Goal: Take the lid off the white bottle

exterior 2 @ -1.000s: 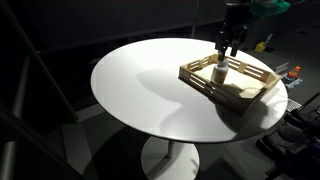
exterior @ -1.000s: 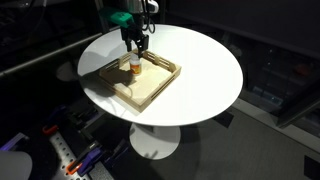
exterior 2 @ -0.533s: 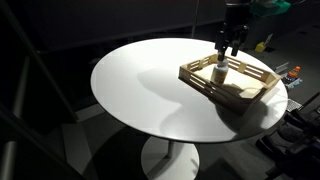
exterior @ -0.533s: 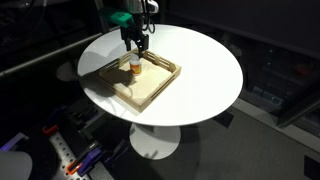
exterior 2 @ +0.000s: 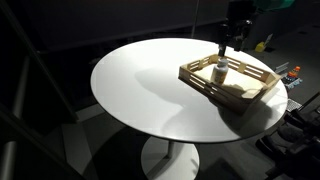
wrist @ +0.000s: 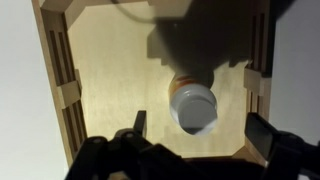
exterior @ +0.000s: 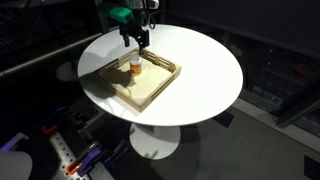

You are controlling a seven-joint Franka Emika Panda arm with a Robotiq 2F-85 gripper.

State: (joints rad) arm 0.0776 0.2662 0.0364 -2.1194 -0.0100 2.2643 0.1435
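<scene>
The white bottle [exterior: 134, 67] stands upright in a light wooden tray [exterior: 113, 88] on the round white table; it also shows in the other exterior view [exterior 2: 218, 73]. In the wrist view I look down on its white lid [wrist: 193, 106], which sits on the bottle above an orange band. My gripper [exterior: 139, 43] hangs just above the bottle, also seen in an exterior view [exterior 2: 229, 46]. Its two fingers [wrist: 200, 126] are spread wide to either side of the lid and touch nothing. It is open and empty.
The tray's slatted walls [wrist: 60, 90] surround the bottle. The round white table [exterior 2: 150, 90] stands on a single pedestal. Dark clutter lies on the floor around it, with cables and small coloured items [exterior: 70, 155] near the base.
My gripper has risen a little above the bottle. The bottle and its lid have stayed in place in the tray.
</scene>
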